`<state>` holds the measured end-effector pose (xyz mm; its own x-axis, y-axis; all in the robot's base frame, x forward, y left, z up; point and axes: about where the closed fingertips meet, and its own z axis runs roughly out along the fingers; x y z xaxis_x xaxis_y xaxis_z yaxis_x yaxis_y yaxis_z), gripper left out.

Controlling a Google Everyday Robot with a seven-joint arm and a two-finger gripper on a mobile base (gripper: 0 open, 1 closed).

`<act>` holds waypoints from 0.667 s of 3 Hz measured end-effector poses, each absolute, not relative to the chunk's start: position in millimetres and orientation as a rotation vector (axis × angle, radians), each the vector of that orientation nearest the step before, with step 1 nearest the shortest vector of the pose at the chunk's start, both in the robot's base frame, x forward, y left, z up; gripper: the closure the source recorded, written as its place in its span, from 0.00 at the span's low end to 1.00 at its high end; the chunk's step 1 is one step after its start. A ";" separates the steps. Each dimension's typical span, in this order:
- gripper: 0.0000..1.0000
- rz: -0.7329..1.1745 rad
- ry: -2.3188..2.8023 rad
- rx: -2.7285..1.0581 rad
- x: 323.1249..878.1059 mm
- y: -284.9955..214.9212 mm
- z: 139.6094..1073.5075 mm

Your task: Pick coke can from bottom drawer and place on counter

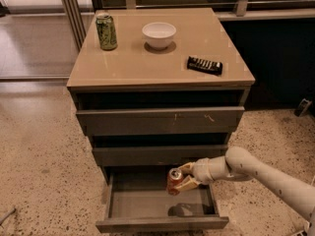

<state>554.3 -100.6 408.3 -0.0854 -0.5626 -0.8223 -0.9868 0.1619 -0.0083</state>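
Note:
The coke can [174, 181], red-orange with a silver top, hangs tilted above the open bottom drawer [162, 223], clear of its floor, with its shadow on the drawer floor below. My gripper [185, 176] is shut on the can, reaching in from the right on a pale arm. The counter [147, 65] is the tan top of the cabinet, well above the gripper.
On the counter stand a green patterned can [107, 32] at the back left, a white bowl [159, 35] in the middle back, and a black flat object [204, 65] to the right. The two upper drawers [160, 122] are slightly ajar. Speckled floor surrounds the cabinet.

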 end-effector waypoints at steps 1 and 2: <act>1.00 0.805 1.679 -1.501 547.7 -91.3 448.6; 1.00 0.823 1.629 -1.487 537.3 -81.9 515.4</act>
<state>537.3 -81.9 515.4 -0.0253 -0.4976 -0.8670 -0.9932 0.1110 -0.0348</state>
